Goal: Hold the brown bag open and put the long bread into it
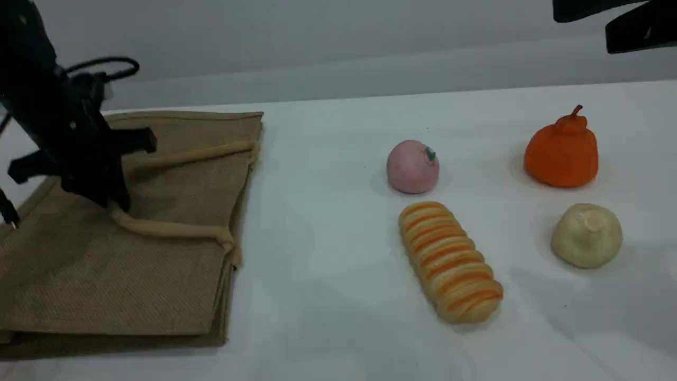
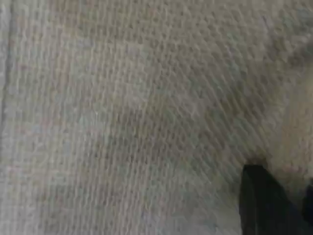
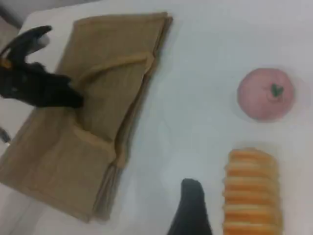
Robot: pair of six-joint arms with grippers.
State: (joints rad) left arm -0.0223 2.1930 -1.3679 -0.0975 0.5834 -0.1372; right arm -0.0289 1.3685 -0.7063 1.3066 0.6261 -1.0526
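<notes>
The brown bag (image 1: 158,275) lies flat at the table's left, its mouth facing right, with one beige rope handle on top. My left gripper (image 1: 113,203) stands down on it, shut on the handle (image 1: 174,228) at the loop's end. The left wrist view is filled by the bag's weave (image 2: 122,122), with one dark fingertip (image 2: 261,205) at the bottom right. The long bread (image 1: 449,262), yellow with orange stripes, lies right of centre; it also shows in the right wrist view (image 3: 252,191). My right gripper (image 1: 582,29) hangs high at the top right, open and empty, far from the bread.
A pink ball (image 1: 412,166) with a green mark sits just behind the bread. An orange pumpkin-shaped piece (image 1: 561,153) stands at the back right, and a cream bun (image 1: 587,235) in front of it. White tabletop lies between bag and bread.
</notes>
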